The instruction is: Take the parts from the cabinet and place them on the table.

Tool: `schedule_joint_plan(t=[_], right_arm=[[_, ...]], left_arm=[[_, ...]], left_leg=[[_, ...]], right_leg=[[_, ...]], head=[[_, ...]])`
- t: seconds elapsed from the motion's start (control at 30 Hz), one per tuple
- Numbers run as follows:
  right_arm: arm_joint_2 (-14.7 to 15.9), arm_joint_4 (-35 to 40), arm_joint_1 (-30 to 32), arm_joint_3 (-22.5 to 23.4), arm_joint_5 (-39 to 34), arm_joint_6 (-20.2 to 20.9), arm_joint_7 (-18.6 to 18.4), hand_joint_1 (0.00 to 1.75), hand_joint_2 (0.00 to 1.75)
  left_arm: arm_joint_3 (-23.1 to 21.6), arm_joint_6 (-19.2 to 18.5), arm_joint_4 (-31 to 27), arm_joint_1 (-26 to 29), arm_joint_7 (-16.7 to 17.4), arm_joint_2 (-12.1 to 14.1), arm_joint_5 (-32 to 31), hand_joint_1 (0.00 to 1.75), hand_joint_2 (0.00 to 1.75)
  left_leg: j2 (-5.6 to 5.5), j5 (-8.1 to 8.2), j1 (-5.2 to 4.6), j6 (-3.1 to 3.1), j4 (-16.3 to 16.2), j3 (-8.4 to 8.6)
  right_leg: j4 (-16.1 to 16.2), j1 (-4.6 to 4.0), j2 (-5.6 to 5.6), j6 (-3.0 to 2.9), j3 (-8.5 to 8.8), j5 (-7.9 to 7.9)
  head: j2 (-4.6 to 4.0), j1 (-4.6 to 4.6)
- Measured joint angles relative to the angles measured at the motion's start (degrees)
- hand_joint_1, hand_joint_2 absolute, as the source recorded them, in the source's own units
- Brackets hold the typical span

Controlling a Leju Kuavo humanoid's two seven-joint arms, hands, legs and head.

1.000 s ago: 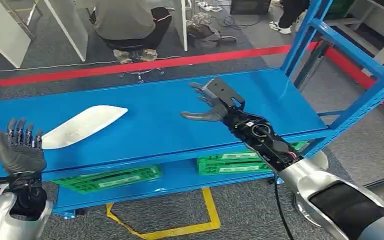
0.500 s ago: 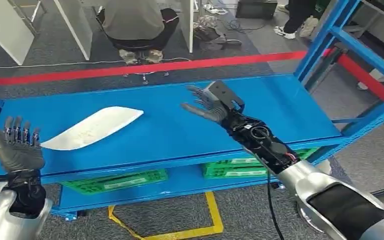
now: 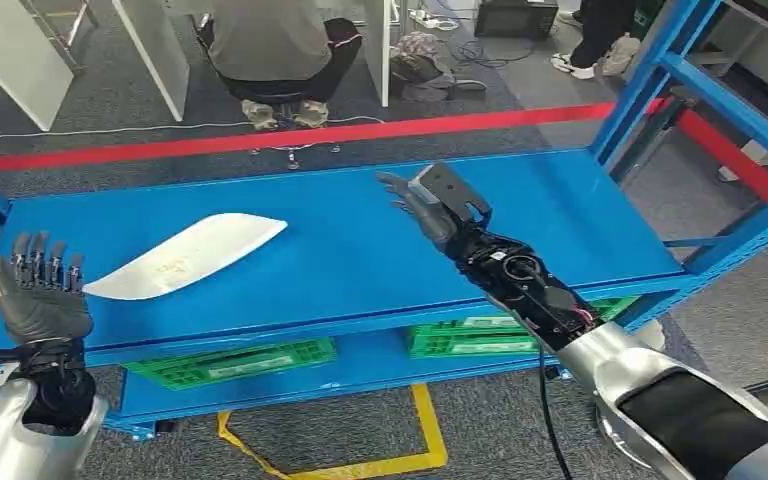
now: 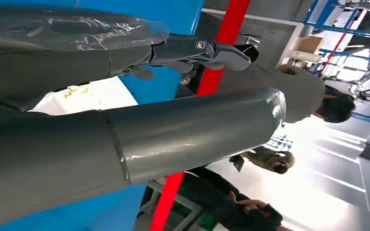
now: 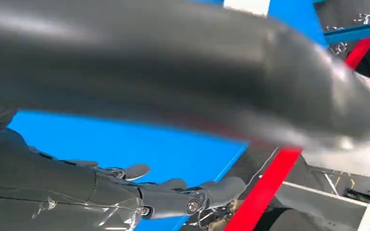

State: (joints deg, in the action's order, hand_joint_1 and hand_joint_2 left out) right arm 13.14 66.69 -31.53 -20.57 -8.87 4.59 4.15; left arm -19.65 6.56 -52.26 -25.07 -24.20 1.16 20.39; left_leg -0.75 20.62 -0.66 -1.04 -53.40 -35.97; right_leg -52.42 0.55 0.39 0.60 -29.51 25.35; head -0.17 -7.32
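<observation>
Both hands empty, fingers spread; I should bring my left hand [image 3: 38, 295] over the white part [image 3: 186, 256] lying just beyond its fingertips, right hand [image 3: 430, 208] well apart

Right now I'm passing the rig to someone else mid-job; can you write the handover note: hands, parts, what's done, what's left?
Left hand: open, raised at the near left edge of the blue shelf, holding nothing.
Right hand: open, fingers spread above the shelf's middle, holding nothing.
White curved part: lying flat on the shelf's left half, apart from both hands.
Green crates: on the lower shelf.
Done: nothing is gripped.
Left: grip the white part and carry it to the table.
</observation>
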Motion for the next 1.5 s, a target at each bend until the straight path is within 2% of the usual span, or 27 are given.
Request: schedule_joint_plan(t=[0.27,0.3,0.33,0.37,0.43,0.47,0.5,0.53,0.77,0.8,0.87,0.9,0.93,0.97,1.0,1.03,1.07,1.1,1.13,1.2,1.23,1.27,1.37,1.4,1.43,1.47,1.5], right_arm=[[-0.3,0.0,0.3,-0.8,0.3,-0.3,0.5,0.00,0.00],[-0.3,0.1,0.3,-0.8,0.3,-0.4,0.5,0.00,0.00],[-0.3,0.1,0.3,-0.8,0.3,-0.4,0.6,0.00,0.00],[-0.3,0.1,0.3,-0.9,0.3,-0.4,0.6,0.00,0.00],[-0.3,0.1,0.7,-1.1,0.3,-0.4,0.5,0.00,0.00],[-0.3,0.0,0.9,-1.1,0.3,-0.5,0.5,0.00,0.00],[-0.3,0.0,1.1,-1.2,0.3,-0.5,0.5,0.00,0.00],[-0.3,0.0,1.2,-1.2,0.3,-0.5,0.5,0.00,0.00],[-0.3,0.0,1.2,-1.2,0.3,-0.5,0.5,0.00,0.00],[-0.3,0.0,1.2,-1.2,0.3,-0.5,0.5,0.00,0.00],[-0.3,0.0,1.2,-1.2,0.3,-0.5,0.5,0.00,0.00],[-0.3,-0.1,1.1,-1.4,0.3,-0.5,0.5,0.00,0.00],[-0.6,-0.1,1.3,-1.9,0.3,-0.5,0.5,0.00,0.00],[-0.7,-0.1,1.1,-1.8,0.3,-0.5,0.6,0.00,0.00],[-0.8,0.0,1.0,-1.8,0.3,-0.8,0.6,0.00,0.00],[-0.8,0.0,1.1,-1.9,0.3,-0.7,0.6,0.00,0.00],[-0.8,-0.1,1.1,-1.9,0.3,-0.7,0.6,0.00,0.00],[-0.8,-0.1,1.2,-1.9,0.3,-0.7,0.6,0.00,0.00],[-0.8,-0.2,1.1,-1.9,0.3,-0.6,0.7,0.00,0.00],[-0.8,-0.2,1.0,-1.9,0.3,-0.5,1.0,0.00,0.00],[-0.8,-0.3,0.8,-2.0,0.3,-0.5,1.2,0.00,0.00],[-0.8,-0.3,0.6,-1.9,0.3,-0.5,1.4,0.00,0.00],[-0.8,-0.5,0.5,-2.0,0.3,-0.5,1.6,0.00,0.00],[-0.8,-0.5,0.4,-2.0,0.3,-0.5,1.6,0.00,0.00],[-0.8,-0.6,0.4,-1.9,0.3,-0.5,1.6,0.00,0.00],[-0.8,-0.6,0.3,-1.9,0.3,-0.5,1.7,0.00,0.00],[-0.8,-0.7,0.3,-2.0,0.3,-0.5,1.7,0.00,0.00]], left_arm=[[0.0,1.1,-1.1,0.6,-1.4,0.7,0.1,0.00,0.00],[0.0,1.2,-1.3,0.7,-1.4,0.7,0.2,0.00,0.00],[0.0,1.2,-1.5,0.8,-1.3,0.7,0.2,0.00,0.00],[0.0,1.2,-1.6,0.7,-1.3,0.7,0.2,0.00,0.00],[0.0,1.2,-1.7,0.9,-1.2,0.7,0.2,0.00,0.00],[0.0,1.2,-1.7,1.1,-1.2,0.7,0.2,0.00,0.00],[0.0,1.2,-1.7,1.3,-1.2,0.7,0.2,0.00,0.00],[0.0,1.2,-1.7,1.4,-1.2,0.7,0.2,0.00,0.00],[0.0,1.2,-1.7,1.4,-1.2,0.7,0.2,0.00,0.00],[0.0,1.2,-1.8,1.4,-1.2,0.7,0.2,0.00,0.00],[0.0,1.2,-1.8,1.4,-1.2,0.7,0.2,0.00,0.00],[0.0,1.2,-2.0,1.3,-1.2,0.8,0.2,0.00,0.00],[0.0,1.2,-2.3,1.7,-1.0,1.1,0.2,0.00,0.00],[0.0,1.2,-2.4,1.4,-1.2,1.1,0.2,0.00,0.00],[0.0,1.2,-2.4,1.2,-1.7,1.1,0.3,0.00,0.00],[0.0,1.1,-2.4,1.3,-2.2,1.0,0.5,0.00,0.00],[0.0,0.9,-2.5,1.5,-2.7,1.0,0.8,0.00,0.00],[0.0,0.7,-2.5,1.7,-3.3,1.1,1.1,0.00,0.00],[0.0,0.3,-2.7,1.8,-3.5,1.1,1.1,0.00,0.00],[0.0,-0.7,-3.3,1.9,-3.5,1.3,1.0,0.00,0.00],[0.0,-1.3,-3.8,1.9,-3.4,1.4,1.0,0.00,0.00],[0.0,-1.6,-4.1,1.8,-3.3,1.4,1.0,0.00,0.00],[0.0,-1.9,-4.9,2.7,-3.1,1.5,1.0,0.00,0.00],[0.0,-2.0,-5.0,3.0,-3.1,1.5,1.0,0.00,0.00],[0.0,-2.0,-5.4,3.3,-3.1,1.4,1.0,0.00,0.00],[-0.1,-2.1,-5.8,3.3,-3.2,1.4,1.0,0.00,0.00],[-0.2,-2.1,-5.9,3.3,-3.2,1.4,1.0,0.00,0.00]], left_leg=[[-0.19,0.45,-0.11,-0.70,0.0,0.15],[-0.26,0.20,0.71,-0.98,0.8,0.86],[-0.40,0.26,0.73,-1.11,1.1,1.30],[-0.53,0.32,0.79,-1.28,1.1,1.52],[-1.00,0.46,0.80,-1.37,1.1,1.65],[-1.43,0.55,0.85,-1.31,1.0,1.68],[-1.89,0.68,0.97,-1.12,0.9,1.79],[-2.09,0.76,1.03,-1.00,0.9,1.84],[-2.23,0.81,1.08,-0.93,0.8,1.88],[-2.58,0.96,1.20,-0.70,0.6,1.94],[-2.72,1.02,1.27,-0.61,0.5,1.98],[-4.19,1.90,1.71,0.64,-0.6,1.77],[-6.85,1.28,1.83,2.27,-0.7,0.80],[-1.99,3.63,1.54,2.63,-4.6,-1.05],[-0.61,5.76,1.60,2.86,-9.5,-3.63],[0.06,7.83,1.61,2.98,-15.3,-6.69],[0.28,8.94,1.61,3.01,-19.3,-8.97],[0.31,8.71,1.60,2.97,-20.9,-10.14],[0.32,7.10,1.59,2.76,-19.1,-9.61],[0.95,2.10,1.46,1.98,-9.6,-4.87],[2.93,-0.11,1.03,1.31,-3.8,-1.75],[5.47,0.64,-0.01,0.85,-1.3,-0.26],[3.32,0.71,-0.11,0.38,-1.2,-0.50],[2.71,0.63,0.17,0.20,-0.9,-0.32],[2.15,0.48,0.79,-0.01,-0.5,0.13],[1.53,0.49,0.92,-0.27,-0.4,0.28],[0.94,0.51,0.92,-0.49,-0.4,0.33]], right_leg=[[0.3,-0.08,-0.22,0.64,0.42,0.35],[0.0,-0.11,-0.28,0.84,0.32,0.73],[-1.6,-0.02,-0.28,0.95,-0.39,1.73],[-6.0,0.05,-0.27,1.05,-2.20,4.04],[-16.6,0.26,-0.26,1.41,-7.53,8.14],[-20.1,0.44,-0.27,1.57,-9.65,8.94],[-20.4,0.66,-0.27,1.69,-10.26,8.09],[-19.6,0.76,-0.27,1.75,-10.07,7.26],[-18.9,0.81,-0.26,1.77,-9.85,6.68],[-16.6,0.92,-0.25,1.83,-8.94,4.98],[-15.5,0.98,-0.22,1.88,-8.46,4.23],[-3.0,1.98,4.12,2.74,-2.86,-0.47],[-2.5,1.77,2.12,1.06,-1.96,-0.36],[-2.1,1.60,0.82,-0.07,-1.57,-0.39],[-2.1,1.40,0.14,-0.35,-1.57,-0.34],[-2.1,1.15,-0.58,-0.55,-1.56,-0.26],[-2.1,1.02,-1.23,-0.68,-1.56,-0.17],[-2.1,0.90,-1.88,-0.79,-1.50,-0.09],[-2.1,0.73,-2.49,-0.84,-1.35,0.03],[-2.1,0.41,-3.73,-0.82,-0.82,0.46],[-2.1,0.28,-4.26,-0.69,-0.42,0.74],[-2.1,-0.27,-4.78,-0.35,-0.35,1.08],[-1.8,-0.48,-6.28,0.35,0.24,1.49],[-1.6,-0.52,-6.90,0.65,0.51,1.70],[-2.1,-0.08,-5.52,1.06,0.09,2.44],[-4.7,-0.01,-2.73,1.24,-0.79,4.05],[-9.1,0.07,-1.37,1.35,-2.75,6.21]], head=[[0.00,-0.02],[0.00,0.11],[0.00,0.50],[0.02,1.09],[0.02,1.59],[0.04,1.90],[0.04,2.19],[0.04,2.27],[0.05,2.32],[0.07,2.47],[0.07,2.49],[0.07,3.54],[0.07,4.40],[0.09,3.72],[0.07,3.61],[0.07,3.74],[0.07,3.72],[0.07,3.69],[0.09,3.67],[0.09,3.72],[0.09,3.72],[0.09,3.72],[0.09,4.54],[0.09,4.48],[0.09,4.61],[0.09,5.05],[0.09,5.53]])
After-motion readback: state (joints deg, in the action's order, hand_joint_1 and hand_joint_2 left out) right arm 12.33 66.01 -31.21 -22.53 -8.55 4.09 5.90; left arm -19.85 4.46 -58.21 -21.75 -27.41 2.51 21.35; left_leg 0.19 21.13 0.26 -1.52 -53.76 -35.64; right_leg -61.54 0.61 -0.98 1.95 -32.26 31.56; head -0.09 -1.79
